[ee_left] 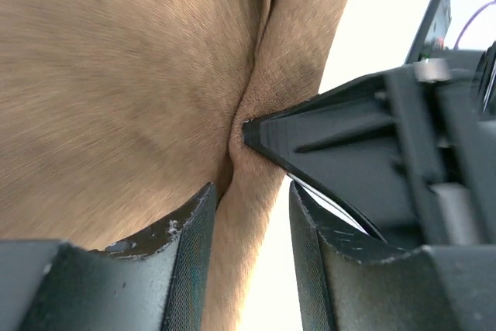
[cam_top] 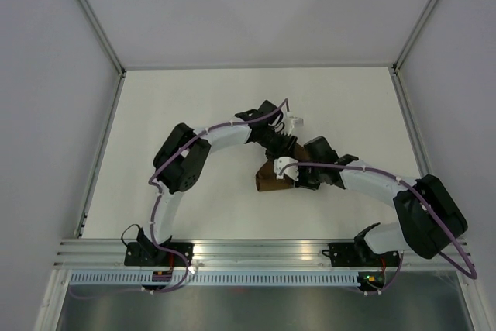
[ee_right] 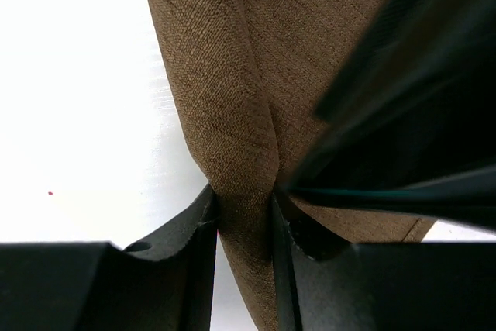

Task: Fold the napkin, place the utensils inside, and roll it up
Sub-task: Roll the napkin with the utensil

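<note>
- The right gripper [ee_right: 242, 222] reaches in from the bench's [cam_top: 194, 98] near right corner. It is the lower of the two in the top view, and so nearer the near edge. It is clamped on a raised fold of the napkin [cam_top: 266, 180], and the cloth fills the whole gap between its jaws.
- The napkin lies folded into a small, flat brown piece about mid-bench, a little right of centre and well apart from every edge. Only its left part shows, to the near left of the two wrists.
- The pinched ridge runs lengthwise straight away from the right gripper, towards the other hand.
- The left gripper [ee_left: 249, 215] arcs over from the near left corner and meets the napkin from its far side, tip to tip with the right. Its jaws straddle the same ridge. The cloth touches one finger, but light shows between it and the other, so I judge this hand parted, not gripping.
- No utensil can be seen in any view, and I cannot tell whether it is inside the cloth or under the arms.
- Judgement: any roll or fold has to turn about that ridge line. The right hand has the hold, and open bench lies on all sides, widest towards the far edge and the left.
</note>
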Controlling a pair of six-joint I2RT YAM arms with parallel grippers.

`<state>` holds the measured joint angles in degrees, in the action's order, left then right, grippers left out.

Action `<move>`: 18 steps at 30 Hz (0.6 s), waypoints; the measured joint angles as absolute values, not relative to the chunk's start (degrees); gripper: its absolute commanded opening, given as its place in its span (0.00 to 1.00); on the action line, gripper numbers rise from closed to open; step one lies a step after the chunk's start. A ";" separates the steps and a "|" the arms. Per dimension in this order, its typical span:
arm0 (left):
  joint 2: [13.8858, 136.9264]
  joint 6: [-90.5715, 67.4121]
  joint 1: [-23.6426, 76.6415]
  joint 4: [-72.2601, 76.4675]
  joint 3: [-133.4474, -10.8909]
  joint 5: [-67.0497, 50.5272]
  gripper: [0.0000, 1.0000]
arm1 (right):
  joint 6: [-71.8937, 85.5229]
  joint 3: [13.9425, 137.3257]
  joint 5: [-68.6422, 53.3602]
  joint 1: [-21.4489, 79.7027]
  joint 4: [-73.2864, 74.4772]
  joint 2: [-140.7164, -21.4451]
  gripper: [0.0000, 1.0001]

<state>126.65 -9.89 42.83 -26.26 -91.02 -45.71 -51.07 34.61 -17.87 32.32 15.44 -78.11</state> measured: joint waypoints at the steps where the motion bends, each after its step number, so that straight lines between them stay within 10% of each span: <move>1: 125.45 -10.22 42.37 -25.82 -90.56 -44.86 0.48 | -51.35 35.57 -18.72 31.83 16.56 -78.89 0.27; 18: 86.72 -15.99 36.77 -0.58 -53.56 -9.54 0.54 | -63.51 64.73 -36.36 21.87 50.65 -105.56 0.26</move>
<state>86.72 -15.99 36.77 -0.58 -53.56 -9.54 -63.51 64.73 -36.36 21.87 50.65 -105.56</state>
